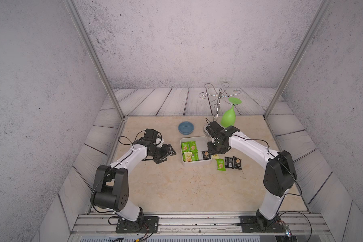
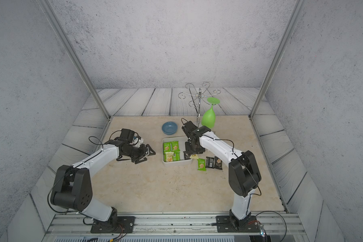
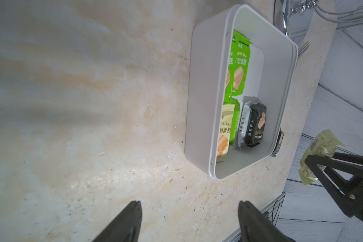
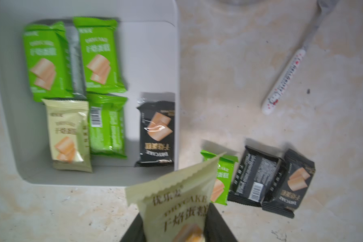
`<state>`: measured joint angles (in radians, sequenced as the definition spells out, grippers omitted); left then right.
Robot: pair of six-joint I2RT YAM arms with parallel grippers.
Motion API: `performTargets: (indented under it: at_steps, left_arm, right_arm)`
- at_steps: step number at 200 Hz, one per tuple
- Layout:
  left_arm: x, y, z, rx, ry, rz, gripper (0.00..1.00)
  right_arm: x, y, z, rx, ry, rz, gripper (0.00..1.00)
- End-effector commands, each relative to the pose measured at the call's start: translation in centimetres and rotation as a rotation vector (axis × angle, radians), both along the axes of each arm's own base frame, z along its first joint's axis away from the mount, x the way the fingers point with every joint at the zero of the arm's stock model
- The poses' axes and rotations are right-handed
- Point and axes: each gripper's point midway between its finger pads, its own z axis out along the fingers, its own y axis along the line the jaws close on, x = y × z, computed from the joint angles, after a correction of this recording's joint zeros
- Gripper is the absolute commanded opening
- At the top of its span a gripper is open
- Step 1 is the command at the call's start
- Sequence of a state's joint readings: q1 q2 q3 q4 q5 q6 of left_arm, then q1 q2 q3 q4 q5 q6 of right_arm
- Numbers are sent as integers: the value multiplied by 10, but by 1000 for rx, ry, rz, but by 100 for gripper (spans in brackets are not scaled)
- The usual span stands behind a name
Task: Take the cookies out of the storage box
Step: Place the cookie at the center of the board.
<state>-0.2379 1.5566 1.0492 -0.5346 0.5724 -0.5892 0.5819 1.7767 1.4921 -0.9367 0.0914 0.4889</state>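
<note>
**Cream packet pinched beside the box**

The storage box [image 1: 194,164] holds 5 cookies [image 4: 101,56]: 3 green, 1 cream, 1 black. The right gripper [image 4: 174,224] pinches a cream packet [image 4: 176,201] just outside the box's 4 o'clock corner. Further toward 4 o'clock, a loose green packet [image 1: 220,164] and 2 loose black packets [image 1: 237,163] lie on the table. The left gripper [image 3: 189,203] hovers at the box's 9 o'clock, jaws spread.

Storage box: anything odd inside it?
Nothing spilled or damaged. In the shallow white plastic storage box, one bright green cookie packet lies barcode side up; the two other green packets show biscuit pictures.
</note>
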Motion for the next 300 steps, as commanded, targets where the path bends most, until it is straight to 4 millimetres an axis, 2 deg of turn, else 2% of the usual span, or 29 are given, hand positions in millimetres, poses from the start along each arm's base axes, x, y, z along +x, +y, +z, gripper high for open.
performTargets:
  at_steps: [1, 74, 102, 126, 161, 208, 231, 261, 300]
  left_arm:
    - [1, -7, 10, 39, -27, -35, 78]
    - [11, -18, 16, 58, -32, -67, 78]
    - [12, -18, 16, 62, -30, -68, 78]
    - [10, -17, 14, 66, -26, -73, 78]
    - [10, -16, 15, 71, -32, -79, 78]
    - [9, -15, 14, 76, -37, -79, 78]
    - [7, -13, 11, 82, -31, -76, 78]
    - [7, -13, 12, 81, -34, -77, 78]
    - [10, -15, 11, 71, -35, -77, 78]
  right_arm:
    - [-2, -35, -1, -47, -26, -44, 42]
    - [-6, -137, -44, -171, 25, -281, 41]
    - [-7, -170, -57, -213, 42, -354, 41]
    - [-8, -189, -68, -215, 69, -401, 41]
    - [-6, -196, -81, -211, 92, -410, 41]
    - [-8, -198, -101, -214, 141, -406, 41]
    - [-9, -198, -105, -213, 152, -409, 43]
    - [-7, -199, -99, -218, 142, -411, 51]
    - [-4, -204, -73, -241, 100, -402, 54]
